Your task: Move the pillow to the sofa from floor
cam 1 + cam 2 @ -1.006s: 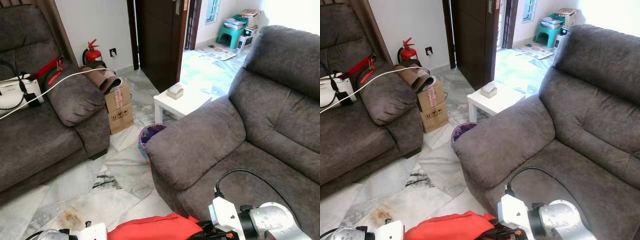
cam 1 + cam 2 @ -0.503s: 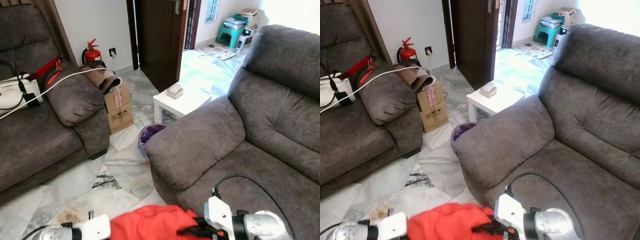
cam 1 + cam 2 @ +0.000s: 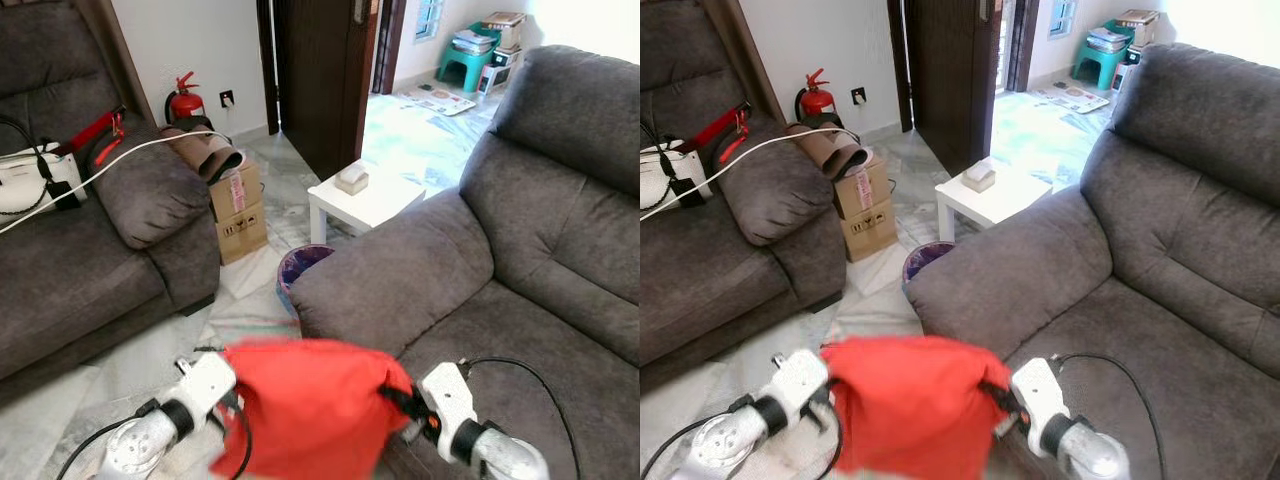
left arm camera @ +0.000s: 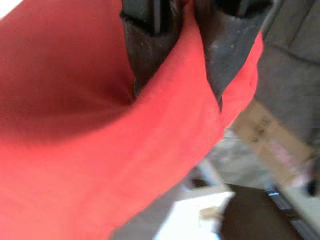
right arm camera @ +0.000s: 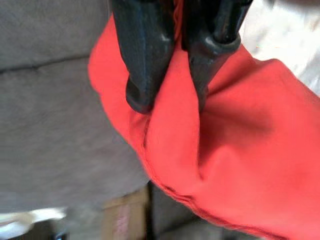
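Low in front of the robot, off the floor: red pillow (image 3: pixel 305 405) held up between both arms, just short of the grey sofa (image 3: pixel 520 250) on the right, near that sofa's armrest (image 3: pixel 385 285).

Left gripper (image 4: pixel 176 75) on the pillow's left edge: both black fingers (image 4: pixel 150 45) pinched tight on a fold of red fabric, cloth bunched between them.

Right gripper (image 5: pixel 170 85) on the right edge: fingers (image 5: pixel 142 55) clamped on a ridge of the fabric too, grey sofa cushion behind it in the wrist view. Black cable loops off the right wrist (image 3: pixel 455 410) over the seat.

Pillow hangs roughly upright, top edge about level, lower edge runs out of the picture. Not touching the sofa seat as far as I can tell; contact with the armrest front is hidden by the pillow itself.

Rest of the room:
- second grey sofa (image 3: pixel 90 260) on the left, with a white bag (image 3: pixel 30 185), a red strap (image 3: pixel 95 135) and a white cable (image 3: pixel 130 160) across its arm
- cardboard boxes (image 3: pixel 238 210) beside it, a brown roll (image 3: pixel 205 155) on top
- fire extinguisher (image 3: pixel 185 100) against the wall
- small white table (image 3: pixel 365 200) between the sofas, a tissue box (image 3: pixel 352 179) on it
- purple bin (image 3: pixel 300 272) just beside the right sofa's armrest
- marble floor (image 3: pixel 230 310), dark door (image 3: pixel 320 70) open behind
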{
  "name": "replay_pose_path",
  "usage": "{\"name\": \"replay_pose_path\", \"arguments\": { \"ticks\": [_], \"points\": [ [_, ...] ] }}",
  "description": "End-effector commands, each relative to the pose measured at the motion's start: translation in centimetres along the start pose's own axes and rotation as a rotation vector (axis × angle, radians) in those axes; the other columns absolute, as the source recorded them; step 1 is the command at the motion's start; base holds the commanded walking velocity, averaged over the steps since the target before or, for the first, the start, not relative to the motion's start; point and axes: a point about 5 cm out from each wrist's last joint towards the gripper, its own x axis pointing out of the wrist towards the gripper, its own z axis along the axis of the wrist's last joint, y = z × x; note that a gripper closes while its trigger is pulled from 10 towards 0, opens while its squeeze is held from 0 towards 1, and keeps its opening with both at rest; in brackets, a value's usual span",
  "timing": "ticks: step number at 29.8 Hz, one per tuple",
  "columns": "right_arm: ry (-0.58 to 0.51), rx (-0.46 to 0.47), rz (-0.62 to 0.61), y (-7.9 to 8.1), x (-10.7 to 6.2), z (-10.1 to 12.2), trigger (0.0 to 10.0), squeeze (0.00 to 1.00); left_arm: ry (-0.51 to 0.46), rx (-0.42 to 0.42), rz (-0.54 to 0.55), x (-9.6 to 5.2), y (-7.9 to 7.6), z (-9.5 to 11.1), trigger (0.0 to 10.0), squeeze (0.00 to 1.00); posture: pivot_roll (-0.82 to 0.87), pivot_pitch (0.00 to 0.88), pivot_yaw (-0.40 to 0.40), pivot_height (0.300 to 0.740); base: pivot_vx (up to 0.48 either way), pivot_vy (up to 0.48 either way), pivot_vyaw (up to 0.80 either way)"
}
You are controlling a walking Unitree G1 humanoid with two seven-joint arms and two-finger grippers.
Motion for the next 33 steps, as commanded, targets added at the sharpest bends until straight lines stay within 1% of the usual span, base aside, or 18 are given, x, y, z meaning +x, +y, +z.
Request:
{"name": "replay_pose_path", "arguments": {
  "ticks": [1,3,4,6,11,12,13,14,15,17,18,23,27,33],
  "points": [
    [-0.095,0.034,-0.089,-0.8,0.2,1.3,10.0,0.0,-0.075,-0.085,0.1,0.4,0.6,1.5,10.0,0.0,0.03,0.093,0.032,0.74,0.0,0.0,0.0],
    [-0.118,0.071,-0.168,-1.2,0.4,1.3,10.0,0.0,-0.105,-0.122,0.142,0.5,0.2,2.0,10.0,0.0,0.03,0.093,0.032,0.74,0.0,0.0,0.0],
    [-0.118,0.071,-0.168,-1.2,0.4,1.3,10.0,0.0,-0.105,-0.122,0.142,0.5,0.2,2.0,10.0,0.0,0.03,0.093,0.032,0.74,0.0,0.0,0.0],
    [-0.141,0.085,-0.224,-1.3,0.6,1.2,10.0,0.0,-0.12,-0.151,0.194,0.6,-0.1,2.5,10.0,0.0,0.04,0.095,0.029,0.74,0.0,0.0,0.0],
    [-0.174,0.1,-0.273,-1.4,0.6,1.4,10.0,0.0,-0.106,-0.162,0.198,0.4,-0.5,2.5,10.0,0.0,0.03,0.099,0.03,0.74,0.0,0.0,0.0],
    [-0.204,0.158,-0.305,-1.7,0.5,1.5,10.0,0.0,-0.092,-0.159,0.199,0.3,-0.5,2.3,10.0,0.0,0.03,0.099,0.031,0.74,0.0,0.0,-0.48],
    [-0.214,0.185,-0.313,-1.8,0.5,1.6,10.0,0.0,-0.087,-0.156,0.2,0.2,-0.4,2.2,10.0,0.0,0.03,0.099,0.031,0.74,0.0,0.0,-0.8],
    [-0.216,0.191,-0.319,-1.9,0.5,1.6,10.0,0.0,-0.082,-0.148,0.202,0.2,-0.2,2.2,10.0,0.0,0.03,0.099,0.031,0.74,0.0,0.0,-0.8],
    [-0.216,0.191,-0.319,-1.9,0.5,1.6,10.0,0.0,-0.082,-0.148,0.202,0.2,-0.2,2.2,10.0,0.0,0.03,0.099,0.031,0.74,0.0,0.0,-0.8],
    [-0.203,0.142,-0.315,-1.9,0.5,1.6,10.0,0.0,-0.08,-0.13,0.215,0.0,0.2,2.2,10.0,0.0,0.02,0.096,0.03,0.74,0.0,0.0,-0.8],
    [-0.201,0.135,-0.313,-1.9,0.5,1.6,10.0,0.0,-0.079,-0.127,0.218,0.0,0.3,2.2,10.0,0.0,0.02,0.096,0.03,0.74,0.0,0.0,-0.8],
    [-0.203,0.134,-0.334,-2.0,0.5,1.5,10.0,0.0,-0.086,-0.13,0.223,0.0,0.4,2.5,10.0,0.0,0.03,0.09,0.028,0.74,0.0,0.0,-0.8],
    [-0.202,0.139,-0.337,-1.9,0.8,1.5,10.0,0.0,-0.088,-0.13,0.202,0.0,-0.1,2.6,10.0,0.0,0.03,0.074,0.028,0.74,0.0,0.0,-0.8],
    [-0.204,0.137,-0.345,-1.9,0.9,1.4,10.0,0.0,-0.081,-0.131,0.185,0.0,-0.3,2.4,10.0,0.0,0.02,0.068,0.03,0.74,0.0,0.0,-0.8]
  ]
}}
